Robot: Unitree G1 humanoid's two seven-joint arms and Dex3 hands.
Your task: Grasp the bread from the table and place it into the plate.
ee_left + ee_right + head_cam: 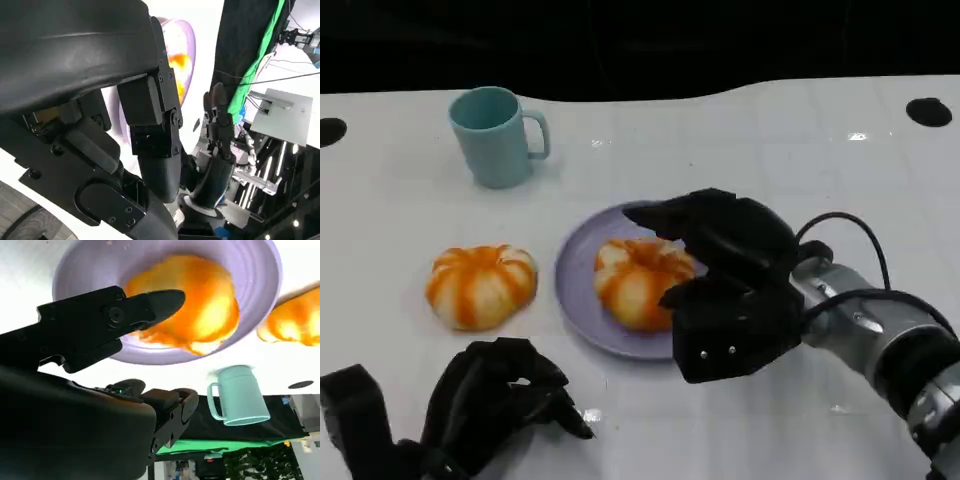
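Note:
An orange-and-white bread roll (pixel 635 280) lies in the purple plate (pixel 578 295) at the table's middle. My right hand (pixel 725 290) hovers at the plate's right side, its fingers spread above and beside the roll without closing on it. In the right wrist view one finger (pixel 130 315) reaches over the plate (pixel 260 270) in front of the roll (pixel 200 305). A second roll (pixel 480 285) sits on the table left of the plate. My left hand (pixel 500 400) hovers at the near left, holding nothing.
A teal mug (pixel 495 135) stands at the back left, handle to the right. The white table ends at a dark edge (pixel 640 85) behind it. The right wrist view also catches the second roll (pixel 292 325) and the mug (pixel 240 395).

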